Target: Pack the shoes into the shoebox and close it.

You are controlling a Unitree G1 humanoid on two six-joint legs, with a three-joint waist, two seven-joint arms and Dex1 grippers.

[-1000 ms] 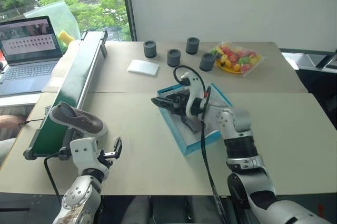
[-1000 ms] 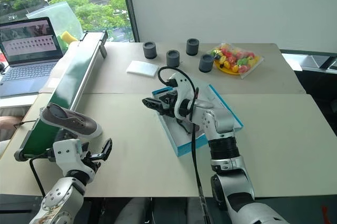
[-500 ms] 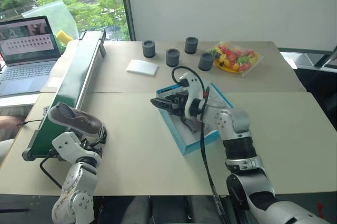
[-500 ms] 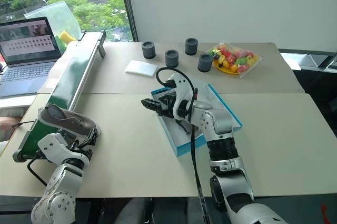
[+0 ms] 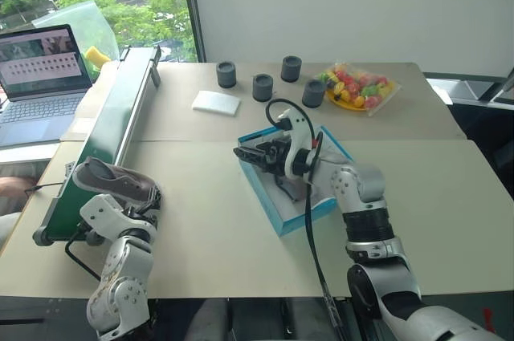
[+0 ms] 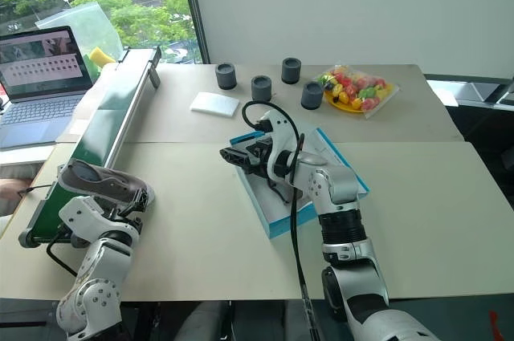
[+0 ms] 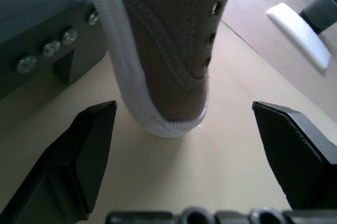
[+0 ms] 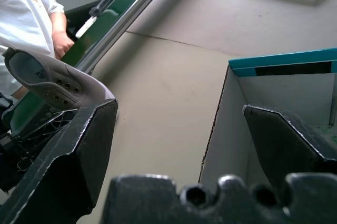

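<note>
Shoe (image 5: 115, 181): lying at the conveyor's (image 5: 112, 128) near end, by the table's (image 5: 450, 196) left edge.
Shoebox (image 5: 277, 217): sitting mid-table.
Left gripper (image 7: 184, 129): gaping, straddling the shoe's toe.
Right gripper (image 5: 250, 152): gaping, hovering over the shoebox.

Grey-brown canvas low-top shoe (image 5: 112, 182), white sole edge. Rectangular turquoise cardboard shoebox (image 5: 277, 214), white inside. Beside shoe: dark green conveyor belt (image 5: 112, 128). Beyond shoebox: flat white foam pad (image 5: 217, 102).
</note>
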